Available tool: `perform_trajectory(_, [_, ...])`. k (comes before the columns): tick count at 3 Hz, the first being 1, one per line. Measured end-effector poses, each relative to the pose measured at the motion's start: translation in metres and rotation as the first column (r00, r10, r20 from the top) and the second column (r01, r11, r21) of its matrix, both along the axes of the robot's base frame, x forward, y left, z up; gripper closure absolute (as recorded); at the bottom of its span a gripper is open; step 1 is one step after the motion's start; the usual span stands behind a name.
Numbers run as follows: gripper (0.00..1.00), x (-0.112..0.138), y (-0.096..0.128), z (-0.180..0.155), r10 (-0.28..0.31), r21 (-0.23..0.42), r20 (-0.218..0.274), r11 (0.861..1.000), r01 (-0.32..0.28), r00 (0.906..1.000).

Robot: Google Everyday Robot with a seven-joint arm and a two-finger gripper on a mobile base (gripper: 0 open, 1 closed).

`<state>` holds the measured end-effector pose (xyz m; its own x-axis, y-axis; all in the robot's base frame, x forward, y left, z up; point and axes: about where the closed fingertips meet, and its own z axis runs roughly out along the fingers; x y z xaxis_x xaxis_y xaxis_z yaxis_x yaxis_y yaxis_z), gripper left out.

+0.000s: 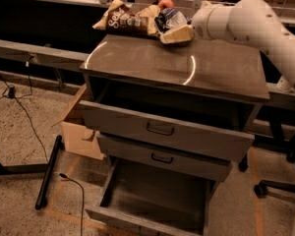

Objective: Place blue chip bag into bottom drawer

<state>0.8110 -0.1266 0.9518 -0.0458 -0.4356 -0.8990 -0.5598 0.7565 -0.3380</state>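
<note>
I'm on the cabinet (187, 70) now. The blue chip bag (170, 17) sits crumpled at the back edge of the cabinet's top, just right of the brown chip bag (124, 19) and touching it. A reddish round thing (165, 3) peeks out behind the two bags.

The gripper (176, 34) is at that same back edge, low over the top and right up against the blue chip bag's front. Whether it has a hold on the bag or is just beside it, I cannot tell. The white arm (258, 21) comes in from the cabinet's right.

The top and bottom drawers stand open; the middle one is shut. The bottom drawer (130, 219) is pulled out farthest, its bare floor showing. A cardboard box (78, 137) sits against the cabinet's left side.
</note>
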Motion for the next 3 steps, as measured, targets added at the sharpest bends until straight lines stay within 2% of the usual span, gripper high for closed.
perform_trajectory(1, [0.0,0.032,0.011,-0.014,0.022,-0.035,0.008,0.999,-0.021,0.9997])
perform_trajectory(2, [0.19,0.062,0.015,-0.03,0.039,-0.079,0.003,0.996,-0.039,0.9992])
perform_trajectory(3, [0.41,0.078,0.016,-0.044,0.041,-0.089,-0.012,0.995,-0.042,0.9991])
